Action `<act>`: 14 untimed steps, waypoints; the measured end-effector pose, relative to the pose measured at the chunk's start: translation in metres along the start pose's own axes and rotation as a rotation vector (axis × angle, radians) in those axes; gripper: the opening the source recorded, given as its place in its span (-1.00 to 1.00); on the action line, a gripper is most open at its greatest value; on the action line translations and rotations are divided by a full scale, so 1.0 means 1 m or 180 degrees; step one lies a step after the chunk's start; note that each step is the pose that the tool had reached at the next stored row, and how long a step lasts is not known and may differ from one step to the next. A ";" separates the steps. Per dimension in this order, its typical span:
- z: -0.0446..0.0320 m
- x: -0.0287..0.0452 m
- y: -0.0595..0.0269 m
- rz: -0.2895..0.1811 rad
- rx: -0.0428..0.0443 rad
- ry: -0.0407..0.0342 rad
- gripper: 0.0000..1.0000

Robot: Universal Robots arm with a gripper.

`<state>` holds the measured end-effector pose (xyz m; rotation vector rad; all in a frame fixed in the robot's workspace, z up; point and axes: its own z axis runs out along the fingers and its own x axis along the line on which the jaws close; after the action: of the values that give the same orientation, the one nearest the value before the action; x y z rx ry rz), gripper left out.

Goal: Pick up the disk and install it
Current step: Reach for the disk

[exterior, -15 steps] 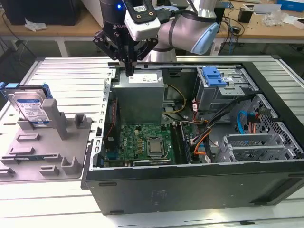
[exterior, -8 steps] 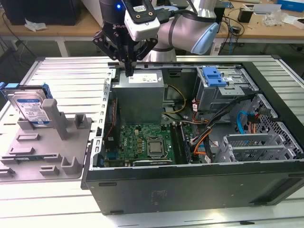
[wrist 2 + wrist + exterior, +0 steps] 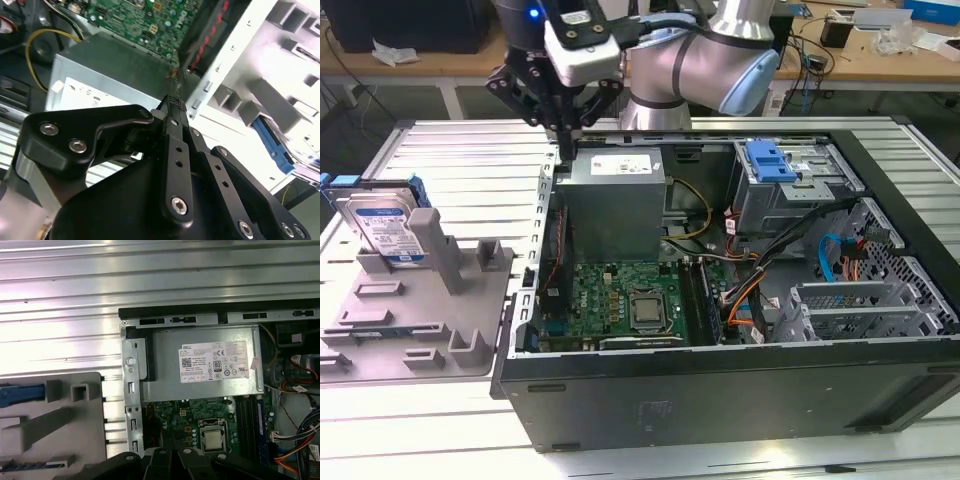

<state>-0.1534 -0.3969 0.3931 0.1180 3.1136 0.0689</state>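
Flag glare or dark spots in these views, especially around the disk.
Exterior view: even light, the disk label not washed out, bright bands on the table slats. Second wrist view: the grey fixture blows out to white beside the disk's blue bracket; the gripper is dark in the foreground. First wrist view: strong glare on the table slats, case interior evenly lit.

My jaws were matt metal. The disk (image 3: 382,228) was glossy metal with a paper label and plastic edging. The bench (image 3: 460,160) was ribbed, shiny metal.
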 end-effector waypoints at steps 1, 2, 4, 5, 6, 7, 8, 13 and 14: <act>-0.0001 0.0043 0.0004 0.0001 0.0000 0.0000 -0.79; -0.0001 0.0073 0.0009 0.0001 0.0000 0.0000 -0.79; -0.0002 0.0195 0.0031 0.0003 0.0000 0.0000 -0.79; -0.0003 0.0241 0.0040 0.0003 0.0000 0.0000 -0.79; -0.0003 0.0273 0.0046 0.0003 0.0000 0.0000 -0.79; -0.0003 0.0340 0.0059 0.0003 0.0000 0.0000 -0.79; -0.0002 0.0376 0.0066 0.0004 0.0000 0.0000 -0.79; 0.0000 0.0654 0.0116 0.0003 0.0000 0.0000 -0.79; 0.0000 0.0698 0.0124 0.0003 0.0000 0.0000 -0.79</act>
<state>-0.2220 -0.3792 0.3920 0.1197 3.1135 0.0689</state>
